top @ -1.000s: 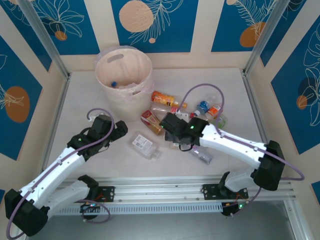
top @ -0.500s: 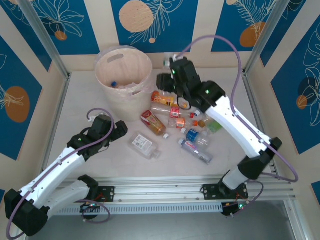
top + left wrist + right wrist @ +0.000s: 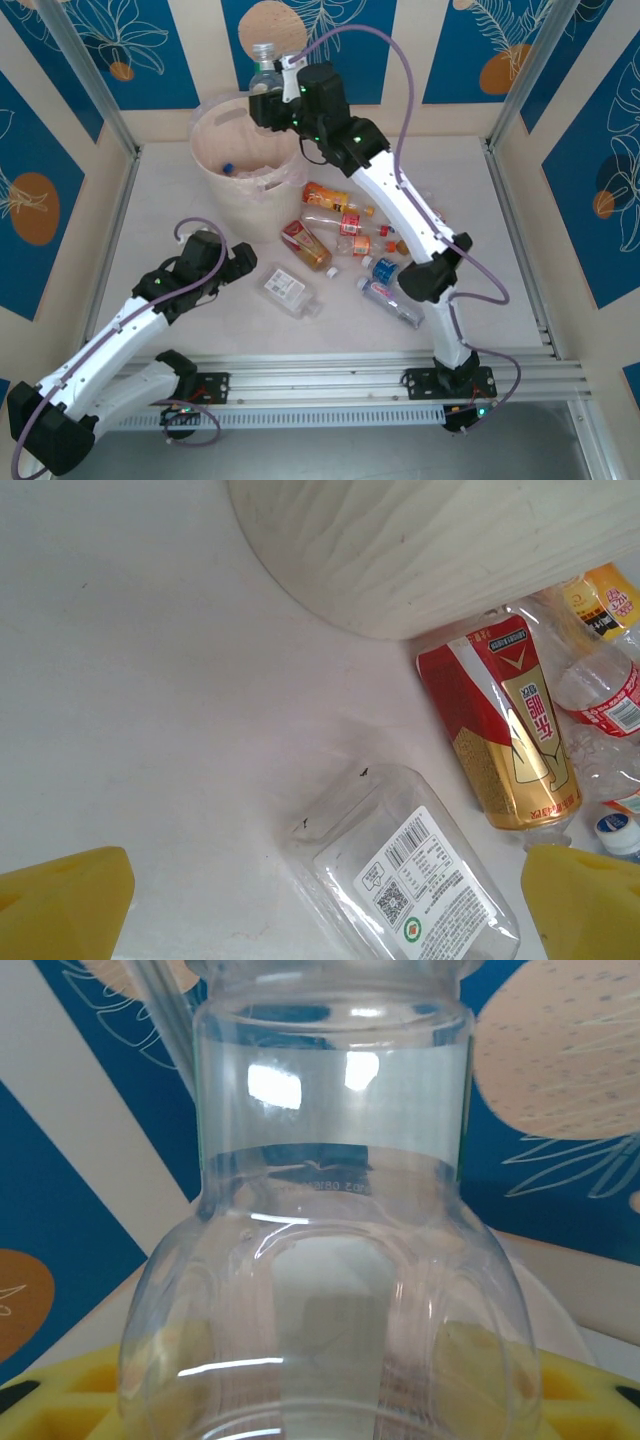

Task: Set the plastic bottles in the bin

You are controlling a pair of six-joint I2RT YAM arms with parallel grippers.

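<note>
Hanging above the bin (image 3: 222, 188), the right gripper (image 3: 266, 92) is clamping a clear bottle (image 3: 264, 60); the left gripper (image 3: 320, 895) is hovering, jaws apart, over a flat bottle (image 3: 410, 875) on the table (image 3: 150, 680).

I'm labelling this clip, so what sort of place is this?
Probably a staged robot test cell: aluminium frame posts, printed blue leaf panels as walls, and a mounting rail at the table edge.

White arms (image 3: 110, 345), black joints (image 3: 205, 257), purple cables (image 3: 409, 100)
</note>
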